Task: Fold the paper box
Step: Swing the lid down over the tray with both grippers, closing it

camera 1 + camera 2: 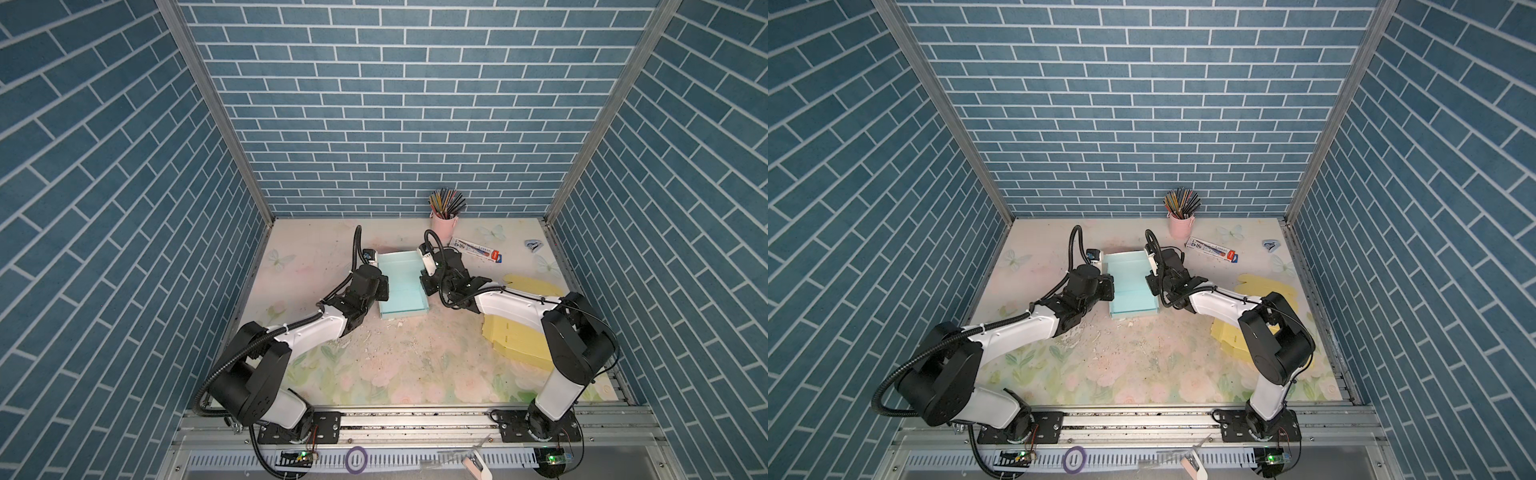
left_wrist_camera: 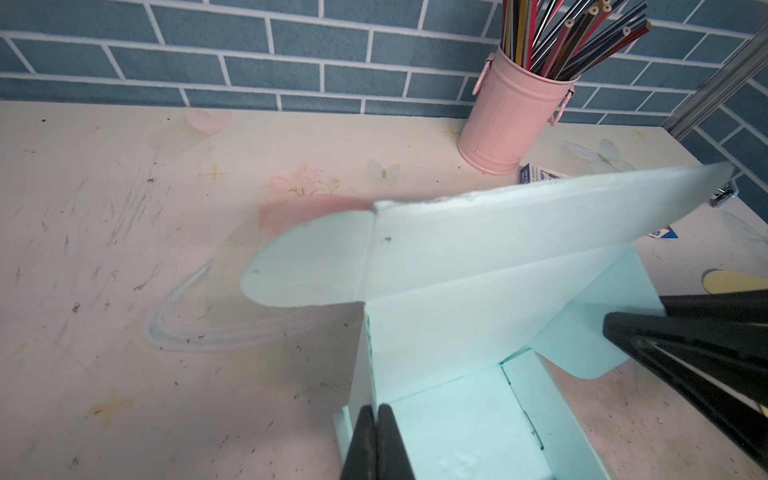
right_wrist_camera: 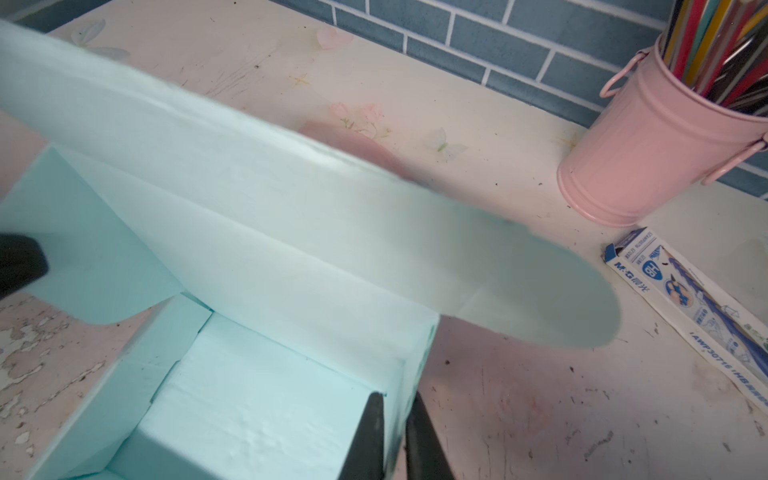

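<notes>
Teal box [image 1: 401, 286] sits mid-surface [image 1: 395, 374], a little toward 12 o'clock, between the two arms; both top views show it open-topped, long axis running 12 to 6. Tray part looks formed: floor down, side walls up. Left hand [image 2: 376, 440] is together, clamped on the lid's 9 o'clock side flap, one finger inside and one outside. Right hand [image 3: 395, 436] straddles the lid's 3 o'clock side flap the same way, with a sliver of teal showing between the fingers; cannot tell whether it is pinching firmly or just resting around the flap. Lid [image 2: 519, 232] rises from the 12 o'clock end and leans back over the tray, not yet down. Its rounded ears stick out sideways, one at 9 o'clock [image 2: 307, 266], one at 3 o'clock [image 3: 540, 299], neither tucked. Judgement: the lid is being held by its side flaps, and closing the lid is the step left. Next move likely needs one hand freed to catch the lid's edge, while the other keeps the tray from sliding; the ears must bend inward before the lid swings toward 6 o'clock, or they will snag on the wall tops. Thin card, so light pressure. Off-task items: pink cup [image 1: 444, 226] at 1 o'clock of the box, pencil carton [image 1: 478, 249] at 2 o'clock, yellow sheet [image 1: 515, 336] at 4 o'clock, all apart from it.
</notes>
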`<action>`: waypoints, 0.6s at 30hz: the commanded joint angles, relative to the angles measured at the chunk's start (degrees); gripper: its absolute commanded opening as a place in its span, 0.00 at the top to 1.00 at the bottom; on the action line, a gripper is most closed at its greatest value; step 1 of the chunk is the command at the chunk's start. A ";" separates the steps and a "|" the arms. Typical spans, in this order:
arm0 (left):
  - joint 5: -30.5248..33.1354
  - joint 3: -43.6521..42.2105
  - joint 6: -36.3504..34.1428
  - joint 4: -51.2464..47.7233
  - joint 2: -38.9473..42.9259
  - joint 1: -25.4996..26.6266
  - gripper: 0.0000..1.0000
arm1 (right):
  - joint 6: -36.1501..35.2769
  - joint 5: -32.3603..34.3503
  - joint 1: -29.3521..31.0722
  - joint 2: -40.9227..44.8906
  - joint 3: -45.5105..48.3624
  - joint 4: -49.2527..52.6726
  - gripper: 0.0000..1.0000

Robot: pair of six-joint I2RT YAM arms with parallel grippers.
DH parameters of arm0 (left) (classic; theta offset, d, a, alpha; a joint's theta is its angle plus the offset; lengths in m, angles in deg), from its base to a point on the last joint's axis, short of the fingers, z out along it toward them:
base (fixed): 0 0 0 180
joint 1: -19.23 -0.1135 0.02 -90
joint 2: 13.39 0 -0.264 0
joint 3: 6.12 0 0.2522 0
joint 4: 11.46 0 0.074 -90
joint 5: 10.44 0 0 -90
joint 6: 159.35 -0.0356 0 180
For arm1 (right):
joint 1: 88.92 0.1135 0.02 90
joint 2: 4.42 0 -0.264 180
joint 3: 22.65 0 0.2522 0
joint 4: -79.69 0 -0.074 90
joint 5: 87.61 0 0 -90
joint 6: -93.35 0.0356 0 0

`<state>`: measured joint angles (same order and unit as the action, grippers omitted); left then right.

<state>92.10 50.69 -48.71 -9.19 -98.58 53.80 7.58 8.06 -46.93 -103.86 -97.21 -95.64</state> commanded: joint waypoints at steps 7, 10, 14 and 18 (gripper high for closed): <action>2.57 -6.16 -0.30 12.94 -0.94 5.31 0.97 | -2.76 -1.53 3.34 0.25 3.42 -6.86 0.87; 3.83 -8.02 -0.35 15.64 -1.35 6.27 0.97 | -3.75 -0.37 3.94 0.82 5.26 -8.59 0.87; 4.93 -10.53 -0.02 19.30 -2.36 6.91 0.96 | -3.97 1.06 4.84 1.41 8.62 -11.51 0.87; 6.67 -12.94 0.42 22.18 -2.81 8.03 0.96 | -4.23 2.95 6.20 2.07 11.25 -13.61 0.87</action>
<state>101.28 39.54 -49.25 9.32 -99.93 59.75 5.79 14.01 -43.71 -102.68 -87.55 -107.59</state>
